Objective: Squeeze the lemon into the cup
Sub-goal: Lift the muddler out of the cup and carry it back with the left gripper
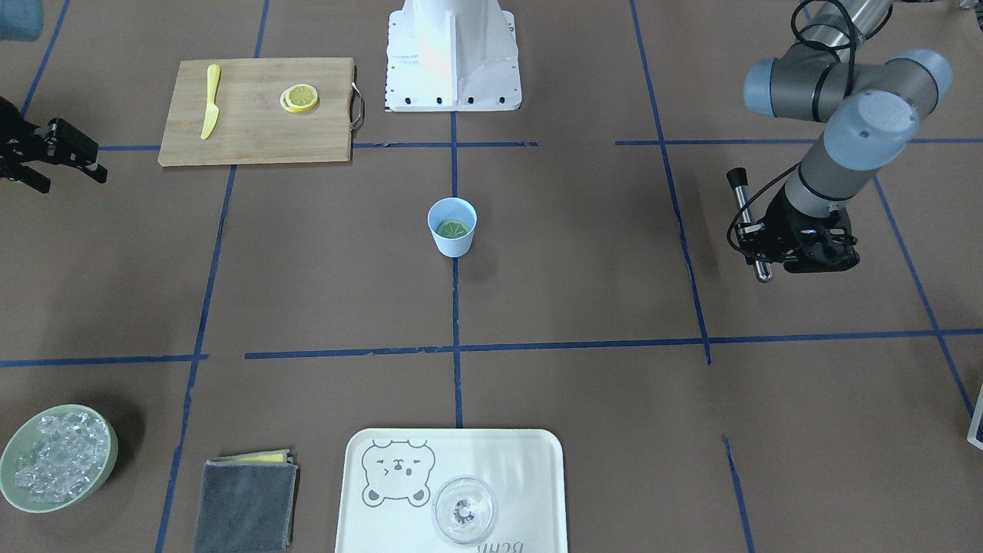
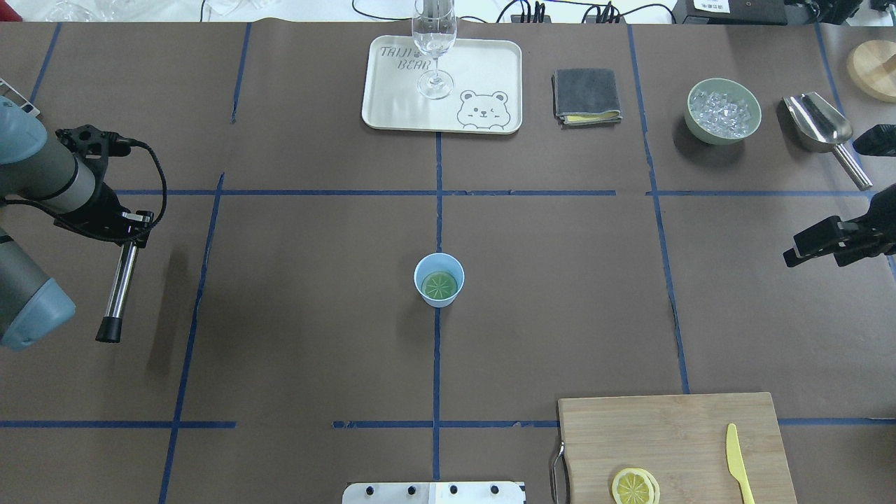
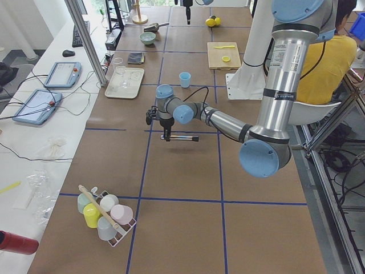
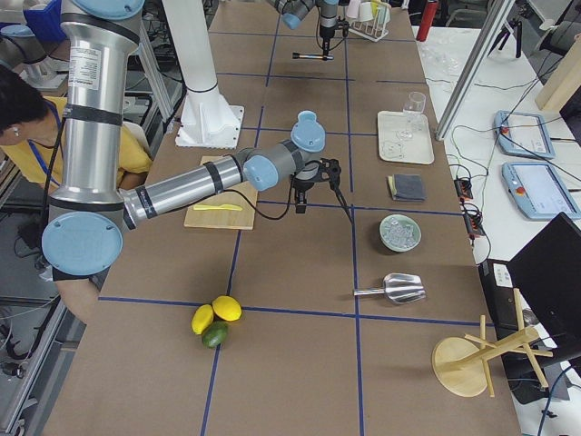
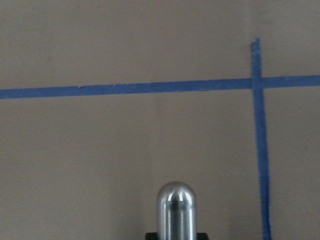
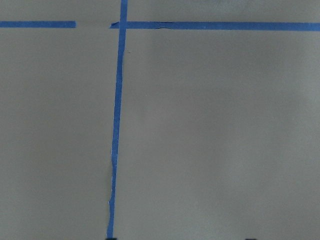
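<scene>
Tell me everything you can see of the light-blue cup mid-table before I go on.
The small light-blue tapered plastic cup has a smooth wall and no handle. It stands upright, mouth open, in the middle of the brown paper-covered table, on a blue tape line. A thin round lemon slice lies flat inside near the bottom and looks greenish there. Nothing else touches the cup.

Lab: taped table (image 2: 315, 315), teach pendants (image 3: 61, 74)
</scene>
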